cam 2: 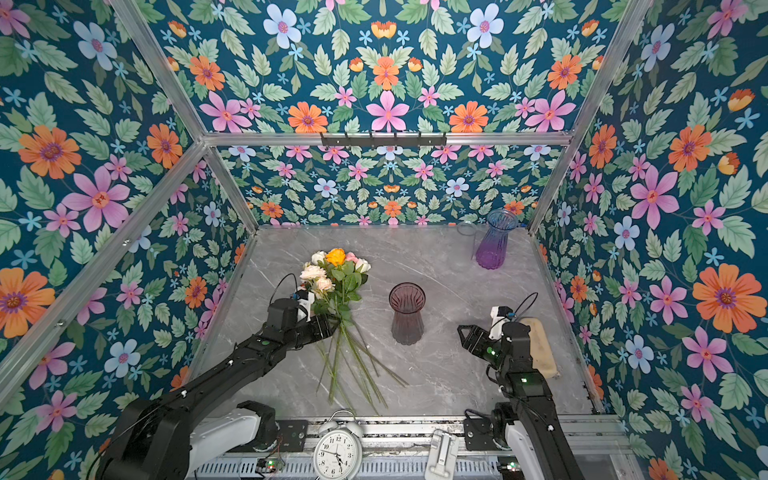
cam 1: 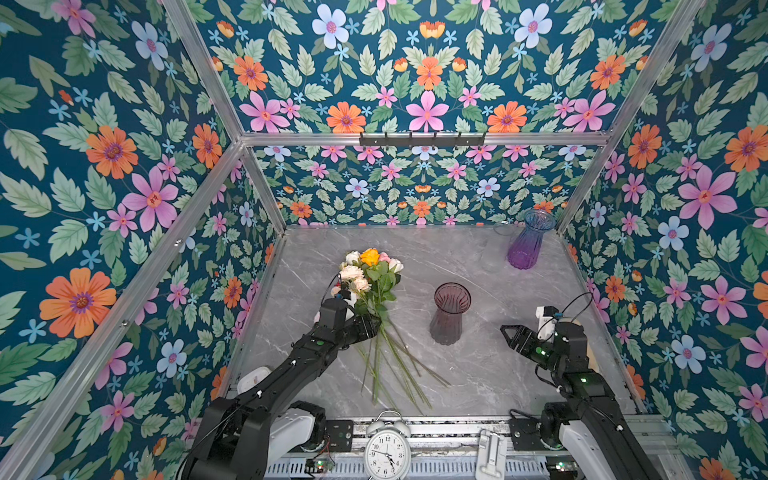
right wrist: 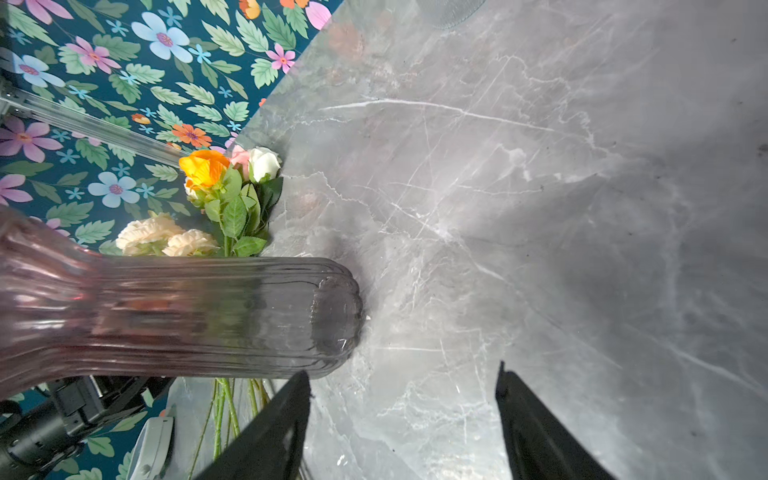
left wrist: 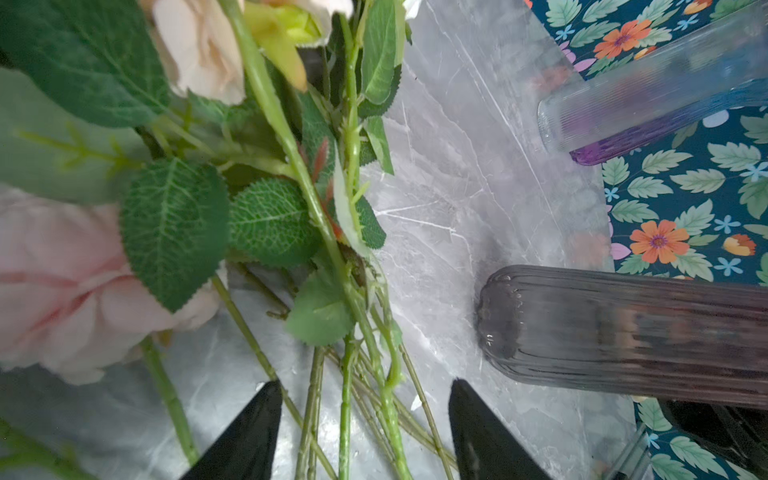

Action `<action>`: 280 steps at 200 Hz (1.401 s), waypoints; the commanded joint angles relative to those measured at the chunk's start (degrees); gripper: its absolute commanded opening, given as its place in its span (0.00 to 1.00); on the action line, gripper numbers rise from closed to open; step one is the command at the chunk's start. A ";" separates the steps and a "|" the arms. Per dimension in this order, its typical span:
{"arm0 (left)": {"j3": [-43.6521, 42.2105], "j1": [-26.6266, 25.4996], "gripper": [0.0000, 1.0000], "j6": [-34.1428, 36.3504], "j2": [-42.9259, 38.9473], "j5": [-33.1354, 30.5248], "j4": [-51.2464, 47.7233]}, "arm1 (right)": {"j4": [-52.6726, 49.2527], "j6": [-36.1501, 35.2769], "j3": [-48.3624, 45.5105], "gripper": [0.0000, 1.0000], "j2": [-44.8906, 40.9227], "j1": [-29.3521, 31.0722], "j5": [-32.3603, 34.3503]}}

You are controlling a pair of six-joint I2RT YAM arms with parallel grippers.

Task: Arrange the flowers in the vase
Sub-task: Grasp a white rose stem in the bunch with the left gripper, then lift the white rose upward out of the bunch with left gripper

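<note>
Findings, top view, clock bearings taken from the standing vase.

1. Grey marble-patterned table [cam 1: 478, 365]: it carries everything below.
2. Bunch of green-stemmed artificial flowers with cream, pink, white and orange heads [cam 1: 380, 286]: it lies flat on the table at about 9 o'clock of the vase, well apart from it. Its long axis runs roughly 12 to 6, leaning 11 to 5. The heads point to 12, and the bare cut ends fan out toward 5 and 6.
3. Smoky purple ribbed glass vase [cam 1: 451, 313]: upright, empty.
4. Left gripper [left wrist: 365, 384]: its jaws stand apart, straddling several stems just below the leaves, with nothing pinched yet.
5. Right gripper [right wrist: 403, 370]: spread and empty over bare table, between 3 and 4 o'clock of the vase.

Recommendation: the step in hand appears to be the grasp. You should centre the fan of stems between the jaws before clamping, since the outer stems look likely to escape. Once the bunch is lifted, you will need to swing the cut ends downward over the vase mouth.
</note>
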 commanded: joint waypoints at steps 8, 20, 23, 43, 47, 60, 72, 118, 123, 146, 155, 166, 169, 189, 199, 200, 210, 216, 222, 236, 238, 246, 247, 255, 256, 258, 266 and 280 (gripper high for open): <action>1.74 -1.83 0.62 -0.44 3.22 -0.04 1.87 | 0.34 -0.12 -0.38 0.72 -0.93 0.06 0.67; 2.25 -2.92 0.60 -0.70 4.21 -0.48 2.22 | 0.30 -0.10 -0.44 0.72 -1.05 0.00 0.37; 2.38 -3.02 0.59 -0.79 4.40 -0.64 2.37 | 0.27 -0.11 -0.40 0.72 -1.09 -0.01 0.41; 2.89 -4.67 0.55 -1.10 5.37 -1.70 2.58 | 0.20 -0.09 -0.49 0.72 -1.19 -0.02 0.28; 3.10 -4.94 0.54 -1.10 5.55 -1.95 2.39 | 0.18 -0.24 -0.45 0.72 -1.23 -0.02 0.32; 3.82 -5.62 0.53 -0.95 6.10 -3.32 0.82 | 0.26 -0.25 -0.49 0.72 -1.30 0.03 0.23; 4.23 -5.99 0.52 -0.84 6.22 -4.04 -0.05 | 0.39 -0.21 -0.53 0.72 -1.37 -0.02 -0.06; 3.23 -6.56 0.48 -1.79 6.21 -4.40 0.20 | 0.41 -0.25 -0.68 0.71 -2.02 0.04 -0.43; 2.97 -6.56 0.47 -1.95 6.22 -4.48 0.44 | 0.43 -0.20 -0.69 0.71 -2.05 0.05 -0.42; 1.29 -6.57 0.41 -3.56 6.39 -3.61 3.21 | 0.30 -0.19 -0.86 0.71 -2.60 -0.02 -0.39; 0.66 -6.64 0.39 -4.32 6.73 -2.91 4.69 | 0.28 -0.22 -0.92 0.71 -2.79 0.04 -0.39; -0.03 -6.73 0.35 -5.41 7.24 -1.96 6.49 | 0.32 -0.24 -0.94 0.71 -2.92 -0.02 -0.40; -0.30 -6.73 0.35 -5.68 7.39 -1.68 6.98 | 0.29 -0.19 -0.94 0.71 -2.95 -0.01 -0.46; -1.71 -7.08 0.33 -7.35 7.97 -0.64 9.67 | 0.30 -0.21 -0.99 0.71 -2.97 0.01 -0.40; -2.28 -7.26 0.33 -7.83 7.98 -0.51 10.49 | 0.29 -0.21 -0.96 0.71 -2.97 -0.02 -0.48; -2.32 -7.31 0.33 -7.89 7.98 -0.52 10.57 | 0.32 -0.20 -0.95 0.71 -2.97 -0.02 -0.47; -2.90 -7.51 0.31 -8.42 7.80 -0.32 11.49 | 0.29 -0.23 -0.99 0.71 -3.09 0.02 -0.48; -3.18 -7.59 0.29 -8.77 7.65 -0.19 12.00 | 0.30 -0.19 -1.03 0.71 -3.06 0.04 -0.50; -3.47 -7.69 0.27 -9.02 7.54 -0.03 12.47 | 0.34 -0.21 -1.03 0.71 -3.05 0.05 -0.48; -3.76 -7.92 0.20 -9.45 7.21 0.25 13.20 | 0.26 -0.24 -1.03 0.71 -3.05 0.05 -0.47; -3.77 -7.89 0.19 -9.52 7.15 0.26 13.21 | 0.28 -0.20 -1.03 0.71 -3.05 0.04 -0.47; -3.77 -7.92 0.14 -9.54 6.86 0.26 13.21 | 0.33 -0.26 -1.03 0.71 -3.14 0.06 -0.51; -3.77 -7.94 0.13 -9.54 6.80 0.26 13.17 | 0.34 -0.22 -1.03 0.71 -3.14 0.02 -0.53; -3.81 -7.97 0.08 -9.62 6.30 0.26 13.12 | 0.26 -0.23 -1.03 0.71 -3.18 0.01 -0.47; -3.79 -8.01 0.08 -9.63 6.21 0.26 13.12 | 0.26 -0.25 -1.03 0.71 -3.16 0.00 -0.47; -3.77 -7.98 0.06 -9.65 6.09 0.26 13.12 | 0.30 -0.24 -1.05 0.71 -3.17 -0.02 -0.49; -3.69 -8.01 0.02 -9.67 5.36 0.26 13.04 | 0.29 -0.26 -1.04 0.71 -3.17 0.03 -0.46; -3.26 -7.97 0.00 -9.74 3.63 0.01 12.48 | 0.33 -0.21 -1.11 0.71 -3.27 0.02 -0.51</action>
